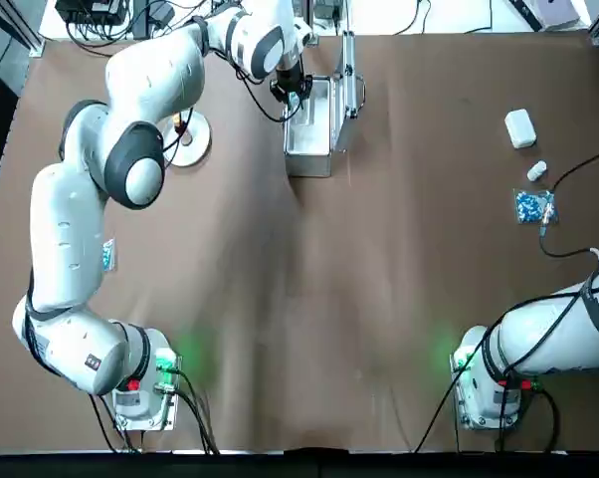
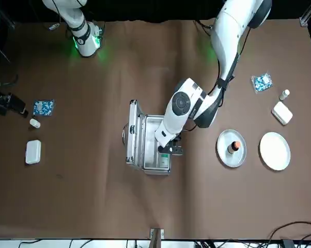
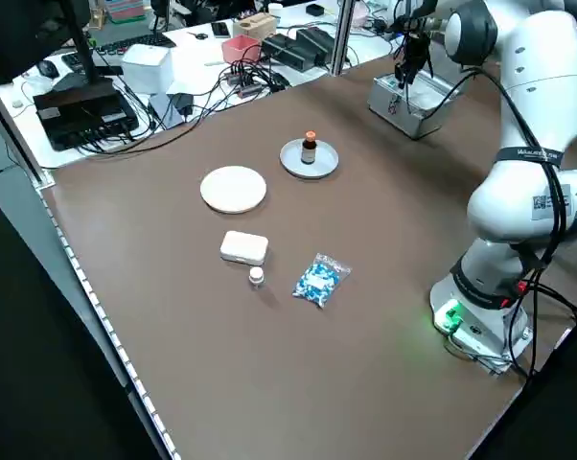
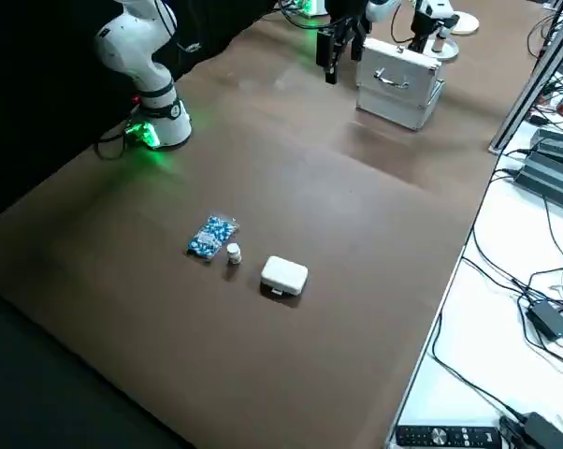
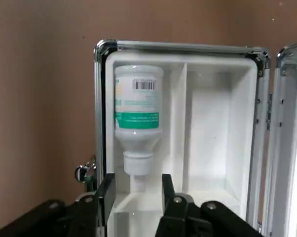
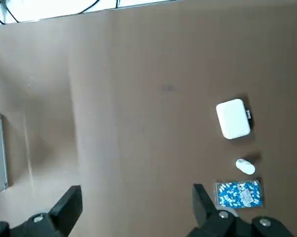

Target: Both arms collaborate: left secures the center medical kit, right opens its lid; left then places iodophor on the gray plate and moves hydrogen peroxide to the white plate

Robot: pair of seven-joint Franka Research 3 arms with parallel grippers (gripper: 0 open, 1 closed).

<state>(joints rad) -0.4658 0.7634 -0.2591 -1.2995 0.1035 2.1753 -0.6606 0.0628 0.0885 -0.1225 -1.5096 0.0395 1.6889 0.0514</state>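
**Left gripper above the bottle in the open medical kit**

Nearest the wrist camera, the left gripper (image 5: 134, 190) hangs with its black fingers parted on either side of the narrow neck of the hydrogen peroxide bottle (image 5: 136, 111), not clamped on it. The bottle is white plastic, cylindrical, with a green-banded label and a barcode. It lies in one of two moulded white compartments of the medical kit (image 1: 309, 134), a rectangular case with bright metal edging. The lid (image 2: 133, 132) stands upright on its hinge.

In the front view, left to right: the kit, then the round gray plate (image 2: 223, 153) carrying the small brown iodophor bottle (image 2: 232, 148) upright, then the bare white plate (image 2: 275, 151).

The right gripper (image 6: 134, 210) hangs spread wide over the brown tabletop (image 1: 379, 299), well apart from the kit.
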